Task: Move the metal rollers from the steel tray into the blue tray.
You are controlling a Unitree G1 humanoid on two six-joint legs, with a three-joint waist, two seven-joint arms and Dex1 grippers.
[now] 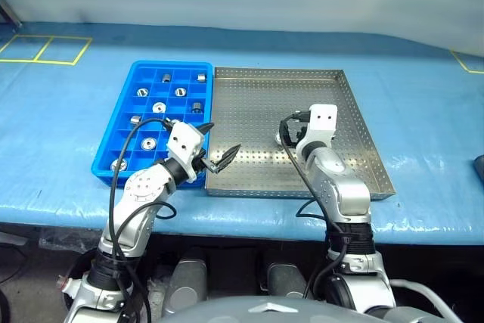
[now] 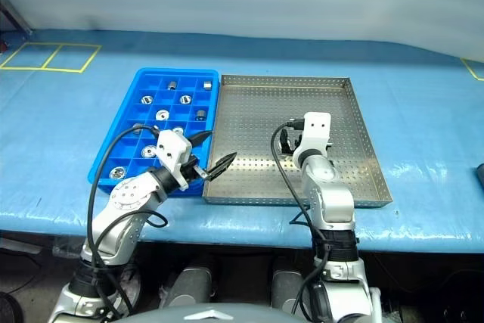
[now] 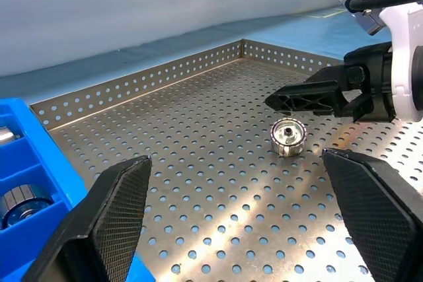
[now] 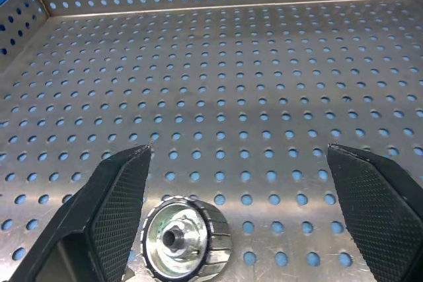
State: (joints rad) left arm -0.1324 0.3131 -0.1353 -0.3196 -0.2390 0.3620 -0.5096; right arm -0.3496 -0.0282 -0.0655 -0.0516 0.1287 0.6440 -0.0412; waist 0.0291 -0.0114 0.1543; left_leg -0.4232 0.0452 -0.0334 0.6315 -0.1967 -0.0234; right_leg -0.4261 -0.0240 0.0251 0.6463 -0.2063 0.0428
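Right wrist view shows one metal roller [image 4: 186, 237] lying on the perforated floor of the steel tray [image 4: 264, 97], between the right gripper's [image 4: 238, 209] wide-spread fingers, nearer one of them, apparently lined up for a pinch; nothing is held; beside it, the blue tray [image 1: 121, 141] already keeps several rollers in its compartments; the left gripper [image 1: 215, 145] hangs wide open and empty above the trays' shared edge, probably waiting.
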